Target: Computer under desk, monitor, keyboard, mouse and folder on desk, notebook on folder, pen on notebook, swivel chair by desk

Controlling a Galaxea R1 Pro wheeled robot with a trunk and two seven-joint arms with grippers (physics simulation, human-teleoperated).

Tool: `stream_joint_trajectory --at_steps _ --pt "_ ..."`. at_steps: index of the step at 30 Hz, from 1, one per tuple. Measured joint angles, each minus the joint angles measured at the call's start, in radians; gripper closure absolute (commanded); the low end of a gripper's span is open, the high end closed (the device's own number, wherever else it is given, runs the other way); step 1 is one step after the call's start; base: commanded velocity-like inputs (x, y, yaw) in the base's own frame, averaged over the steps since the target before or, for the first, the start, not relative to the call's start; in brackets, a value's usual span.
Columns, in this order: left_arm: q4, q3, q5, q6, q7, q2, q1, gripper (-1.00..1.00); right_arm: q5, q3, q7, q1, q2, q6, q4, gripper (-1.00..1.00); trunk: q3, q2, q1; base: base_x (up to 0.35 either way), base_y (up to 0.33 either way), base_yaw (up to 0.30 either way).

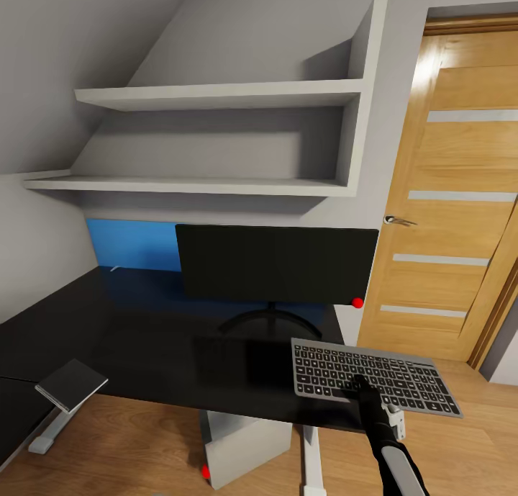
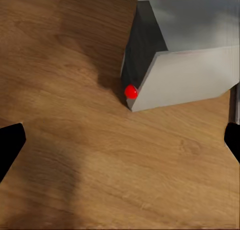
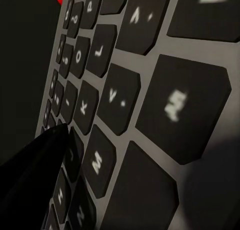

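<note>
Computer (image 1: 241,445) upper part hidden under table (image 1: 144,337) edge. Right end effector (image 1: 362,384) over keyboard (image 1: 374,377); jaw state unreadable. Key legends blurred in right wrist view.

One monitor (image 1: 277,262), one keyboard (image 1: 374,377), one computer (image 1: 241,445), one notebook (image 1: 70,384), two shelves (image 1: 216,96).

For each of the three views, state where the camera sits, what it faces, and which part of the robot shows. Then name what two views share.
Head: high, looking down at the desk, monitor, right arm.
Left wrist: faces the floor and computer; dark fingertips at the edges.
Right wrist: close over the keyboard; one finger.
Shared: head and right wrist see the keyboard.
</note>
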Motion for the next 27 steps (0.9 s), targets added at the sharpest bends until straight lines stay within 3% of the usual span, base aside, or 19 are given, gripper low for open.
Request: stream_joint_trajectory --at_steps 4,7,8,13,27 --pt "0.0 0.0 0.001 -0.016 0.082 0.002 0.066 -1.0 0.0 0.0 0.001 0.0 0.001 0.0 0.0 1.0 0.0 0.0 0.0 0.0 0.0 0.0" --pt "0.0 0.002 0.008 -0.105 0.109 0.007 0.122 -1.0 0.0 0.0 0.001 0.0 0.001 0.0 0.001 1.0 0.0 0.0 0.0 0.0 0.0 0.0" --pt "0.0 0.004 0.052 -0.187 0.115 0.008 0.148 -1.0 0.0 0.0 0.001 0.0 0.002 0.0 0.001 1.0 0.0 0.0 0.0 0.0 0.0 0.0" --pt "0.0 0.002 0.158 -0.237 0.112 0.008 0.162 -1.0 0.0 0.001 0.004 0.0 0.004 0.0 0.003 1.0 0.0 0.0 0.0 0.0 0.0 0.0" --pt "0.0 -0.001 0.162 -0.234 0.112 0.005 0.163 -1.0 0.001 0.003 -0.002 0.0 0.006 0.002 0.002 1.0 0.0 0.0 0.0 0.062 0.069 0.0"
